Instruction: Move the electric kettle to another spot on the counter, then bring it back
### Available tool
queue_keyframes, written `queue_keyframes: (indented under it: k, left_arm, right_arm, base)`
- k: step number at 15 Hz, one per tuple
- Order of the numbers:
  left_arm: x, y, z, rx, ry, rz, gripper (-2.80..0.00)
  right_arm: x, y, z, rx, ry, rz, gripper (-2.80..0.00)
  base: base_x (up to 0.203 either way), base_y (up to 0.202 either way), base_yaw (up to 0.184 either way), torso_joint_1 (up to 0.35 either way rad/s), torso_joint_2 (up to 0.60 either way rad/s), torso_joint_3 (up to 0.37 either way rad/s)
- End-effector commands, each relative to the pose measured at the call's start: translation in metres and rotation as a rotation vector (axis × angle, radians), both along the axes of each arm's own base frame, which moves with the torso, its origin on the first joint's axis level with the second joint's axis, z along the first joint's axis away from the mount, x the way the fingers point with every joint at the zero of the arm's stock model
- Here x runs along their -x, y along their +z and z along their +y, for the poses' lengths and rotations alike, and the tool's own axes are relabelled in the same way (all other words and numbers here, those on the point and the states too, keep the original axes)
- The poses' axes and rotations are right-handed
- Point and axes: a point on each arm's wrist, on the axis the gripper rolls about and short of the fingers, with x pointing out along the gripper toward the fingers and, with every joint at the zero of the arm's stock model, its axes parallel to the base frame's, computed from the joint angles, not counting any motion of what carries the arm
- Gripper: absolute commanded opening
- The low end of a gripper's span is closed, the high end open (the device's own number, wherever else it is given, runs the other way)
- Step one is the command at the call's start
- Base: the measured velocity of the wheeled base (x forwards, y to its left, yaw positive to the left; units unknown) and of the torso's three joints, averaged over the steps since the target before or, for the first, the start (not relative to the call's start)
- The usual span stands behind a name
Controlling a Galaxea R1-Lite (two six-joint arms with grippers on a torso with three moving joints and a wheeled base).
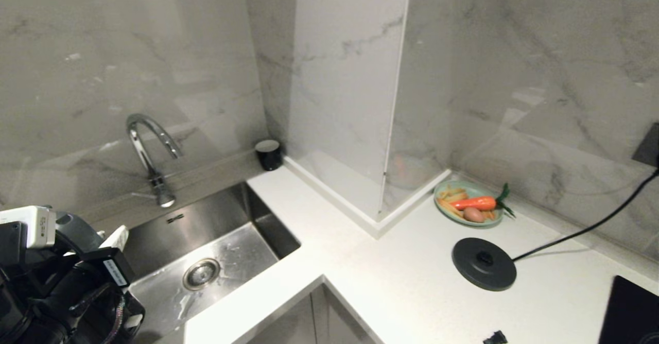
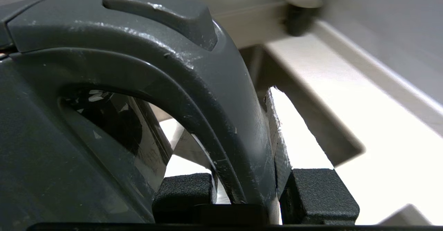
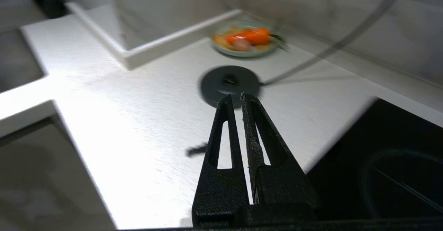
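Observation:
The electric kettle (image 2: pixel 193 68) fills the left wrist view with its dark lid tab and big loop handle. My left gripper (image 2: pixel 247 189) is shut on that handle, a finger (image 2: pixel 278 137) pressed on its outer side. In the head view the left arm (image 1: pixel 51 282) and the kettle's handle top (image 1: pixel 77 225) sit at the bottom left, over the sink's near corner; the kettle's body is hidden. My right gripper (image 3: pixel 235 98) is shut and empty, hanging above the white counter (image 3: pixel 138 113) short of the black base disc (image 3: pixel 228 84).
The steel sink (image 1: pixel 170 230) and tap (image 1: pixel 149 153) lie beside the left arm. A small black cup (image 1: pixel 269 154) stands in the corner. The corded base disc (image 1: pixel 484 263), a green plate (image 1: pixel 441 205) of toy food and the black hob (image 1: pixel 630 313) are to the right.

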Motion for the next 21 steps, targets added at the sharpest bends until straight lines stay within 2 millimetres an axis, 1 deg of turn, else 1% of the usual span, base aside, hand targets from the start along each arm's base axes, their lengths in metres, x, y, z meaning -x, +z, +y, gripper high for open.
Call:
queue_keyframes:
  k: [1,4,6,7,10,13,15,17,18,21]
  left_arm:
    - [-0.002,0.001,0.0,0.001,0.003,-0.005,-2.8]
    - [-0.002,0.0,0.001,-0.005,0.012,0.005,-2.8]
    - [-0.004,-0.002,0.007,-0.032,0.051,0.021,-2.8]
    - [-0.009,-0.003,0.012,-0.04,0.083,0.034,-2.8]
    - [-0.029,-0.006,0.024,-0.041,0.155,0.056,-2.8]
    - [-0.047,-0.007,0.028,-0.04,0.179,0.064,-2.8]
    - [-0.066,-0.009,0.033,-0.039,0.201,0.065,-2.8]
    - [-0.09,-0.01,0.042,-0.039,0.228,0.06,-2.8]
    - [-0.097,-0.011,0.044,-0.04,0.231,0.06,-2.8]
    - [-0.111,-0.023,0.05,-0.041,0.247,0.095,-2.8]
  right_arm:
    - [0.0,0.0,0.0,0.0,0.001,-0.001,-2.8]
    - [0.0,0.0,0.0,0.0,0.001,-0.001,-2.8]
    - [0.0,0.0,0.0,0.0,0.001,-0.001,-2.8]
    - [0.0,0.0,0.0,-0.001,0.001,-0.001,-2.8]
    - [0.0,0.0,0.0,0.0,0.001,-0.001,-2.8]
    - [0.0,0.0,0.0,-0.001,0.001,-0.001,-2.8]
    - [0.0,0.0,0.0,-0.001,0.001,-0.001,-2.8]
    - [0.0,0.0,0.0,-0.006,0.001,-0.001,-2.8]
    - [0.0,0.0,0.0,-0.006,0.001,-0.001,-2.8]
    - [0.0,0.0,0.0,-0.006,0.001,-0.001,-2.8]
  base:
    - [0.002,-0.01,0.167,0.001,0.0,0.004]
    - [-0.001,-0.003,0.112,0.002,0.01,0.006]
    - [0.0,0.0,0.0,0.0,0.0,0.0]
    - [0.0,0.0,0.0,0.0,0.0,0.0]
    - [0.0,0.0,0.0,0.0,0.0,0.0]
    - [0.0,0.0,0.0,0.0,0.0,0.0]
    - [0.0,0.0,0.0,0.0,0.0,0.0]
    - [0.0,0.0,0.0,0.0,0.0,0.0]
    - [0.0,0.0,0.0,0.0,0.0,0.0]
    - [0.0,0.0,0.0,0.0,0.0,0.0]
